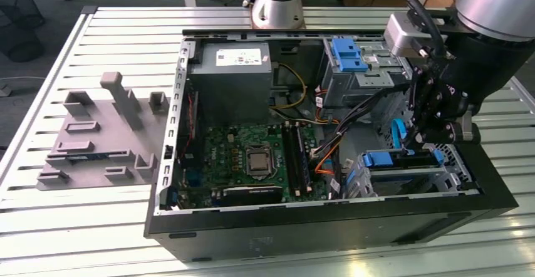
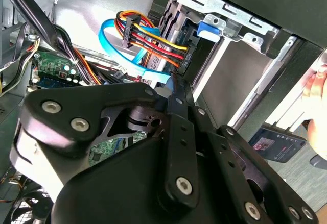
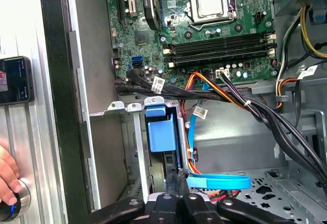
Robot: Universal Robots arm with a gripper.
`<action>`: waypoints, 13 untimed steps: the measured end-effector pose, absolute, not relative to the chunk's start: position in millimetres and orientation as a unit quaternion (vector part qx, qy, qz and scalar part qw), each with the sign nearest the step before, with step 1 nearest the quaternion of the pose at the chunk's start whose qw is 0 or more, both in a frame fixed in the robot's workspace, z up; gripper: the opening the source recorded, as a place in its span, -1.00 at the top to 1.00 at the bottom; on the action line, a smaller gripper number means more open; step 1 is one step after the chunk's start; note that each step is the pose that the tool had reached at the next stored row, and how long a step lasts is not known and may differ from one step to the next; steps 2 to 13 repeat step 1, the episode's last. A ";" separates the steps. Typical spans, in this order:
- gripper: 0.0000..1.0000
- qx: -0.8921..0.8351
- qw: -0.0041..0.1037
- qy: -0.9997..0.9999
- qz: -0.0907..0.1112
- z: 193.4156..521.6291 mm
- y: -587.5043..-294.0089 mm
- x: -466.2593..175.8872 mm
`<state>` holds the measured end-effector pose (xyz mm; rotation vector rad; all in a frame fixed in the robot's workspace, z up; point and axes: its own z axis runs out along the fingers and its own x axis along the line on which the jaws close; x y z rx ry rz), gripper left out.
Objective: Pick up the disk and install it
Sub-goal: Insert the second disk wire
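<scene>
the table [image 1: 100, 32] is of pale metal slats, smooth and a little shiny. the computer case [image 1: 334, 224] has black matt outer walls and bare grey sheet metal inside. the motherboard [image 1: 250, 158] is a green board, with a bright metal plate on the processor. the fixture block [image 1: 100, 133] looks like matt grey plastic. the drive cage [image 3: 134, 147] is dull silver metal, and the carrier frame [image 3: 162, 134] in it is smooth blue plastic. the gripper [image 2: 173, 132] is black, half-matt, with shiny metal screws. the flat blue cable [image 3: 217, 182] is glossy.

A phone [image 3: 14, 80] lies on the slatted table [image 1: 84, 220] beside the computer case [image 1: 334, 224].
</scene>
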<state>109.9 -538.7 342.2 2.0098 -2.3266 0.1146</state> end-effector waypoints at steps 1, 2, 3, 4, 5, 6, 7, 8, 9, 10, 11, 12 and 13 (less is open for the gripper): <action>0.79 0.653 0.032 -0.756 0.037 342.2 -538.7 109.9; 0.79 0.653 0.032 -0.756 0.037 342.2 -538.7 109.9; 0.79 0.653 0.032 -0.756 0.037 342.2 -538.7 109.9; 0.79 0.653 0.032 -0.756 0.037 342.2 -538.7 109.9; 0.79 0.653 0.032 -0.756 0.037 342.2 -538.7 109.9; 0.79 0.653 0.032 -0.756 0.037 342.2 -538.7 109.9; 0.79 0.653 0.032 -0.756 0.037 342.2 -538.7 109.9; 0.79 0.653 0.032 -0.756 0.037 342.2 -538.7 109.9; 0.79 0.653 0.032 -0.756 0.037 342.2 -538.7 109.9; 0.79 0.653 0.032 -0.756 0.037 342.2 -538.7 109.9; 0.79 0.653 0.032 -0.756 0.037 342.2 -538.7 109.9; 0.79 0.653 0.032 -0.756 0.037 342.2 -538.7 109.9; 0.79 0.653 0.032 -0.756 0.037 342.2 -538.7 109.9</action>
